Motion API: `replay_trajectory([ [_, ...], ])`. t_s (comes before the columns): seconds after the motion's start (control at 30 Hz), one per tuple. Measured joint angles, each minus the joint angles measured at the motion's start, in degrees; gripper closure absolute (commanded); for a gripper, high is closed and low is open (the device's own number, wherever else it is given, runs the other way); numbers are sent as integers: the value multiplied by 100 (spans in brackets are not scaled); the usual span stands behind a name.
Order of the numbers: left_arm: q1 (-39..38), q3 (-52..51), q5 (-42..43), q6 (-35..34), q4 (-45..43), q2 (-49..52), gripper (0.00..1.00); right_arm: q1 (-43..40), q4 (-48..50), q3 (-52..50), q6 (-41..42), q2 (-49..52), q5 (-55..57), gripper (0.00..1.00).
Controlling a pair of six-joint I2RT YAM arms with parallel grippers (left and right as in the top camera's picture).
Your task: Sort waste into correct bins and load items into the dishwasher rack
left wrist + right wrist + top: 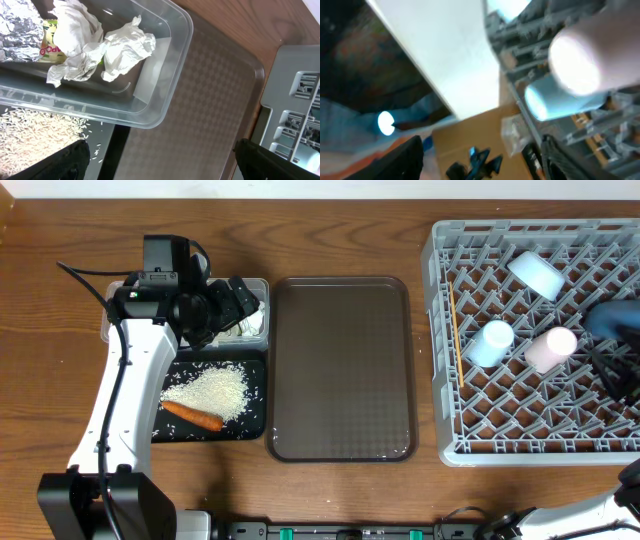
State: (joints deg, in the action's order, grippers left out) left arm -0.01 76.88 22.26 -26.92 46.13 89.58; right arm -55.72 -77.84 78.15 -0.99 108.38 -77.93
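My left gripper [240,305] hangs open and holds nothing over the clear tub [267,310], which contains white tissue wads [125,47] and a silver foil wrapper [17,25]. The black tray [256,415] in front of it carries rice [207,390] and a carrot [192,416]. In the grey dishwasher rack [440,300] are the chopsticks [455,335], a light-blue cup [490,342], a pink cup [551,348], a white bowl [537,275] and a blurred dark-blue bowl [612,318]. My right gripper [612,370] stands open just in front of the dark-blue bowl, with nothing between its fingers.
A large brown serving tray [340,365] lies bare between the bins and the rack. The left arm's white body reaches from the front-left corner toward the tub. The right wrist view is blurred, showing the pink cup [585,55] and light-blue cup [555,102].
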Motion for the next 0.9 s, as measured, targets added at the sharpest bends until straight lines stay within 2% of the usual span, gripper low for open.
replay_trajectory([
  [0.1, 0, 0, 0, 0, -2, 0, 5, 24, -844, -2, -855, -2, -208, 24],
  [0.3, 0, 0, 0, 0, -2, 0, 5, 44, -1910, 0, -2280, -125, -673, 17],
  [0.37, 0, 0, 0, 0, -2, 0, 5, 46, -1950, 26, -2518, -225, -758, 12],
  [0.4, 0, 0, 0, 0, -2, 0, 5, 48, -1958, 68, -2632, -284, -789, 3],
  [0.57, 0, 0, 0, 0, -2, 0, 5, 168, -1950, 514, -3110, -586, -863, 1],
  [0.73, 0, 0, 0, 0, -2, 0, 5, 603, -1932, 1478, -3379, -772, -402, 1],
  [0.83, 0, 0, 0, 0, 0, 0, 5, 1034, -1762, 2210, -3333, -824, 61, 1],
  [0.9, 0, 0, 0, 0, 2, 0, 5, 1434, -1340, 2702, -2920, -857, 654, 1],
])
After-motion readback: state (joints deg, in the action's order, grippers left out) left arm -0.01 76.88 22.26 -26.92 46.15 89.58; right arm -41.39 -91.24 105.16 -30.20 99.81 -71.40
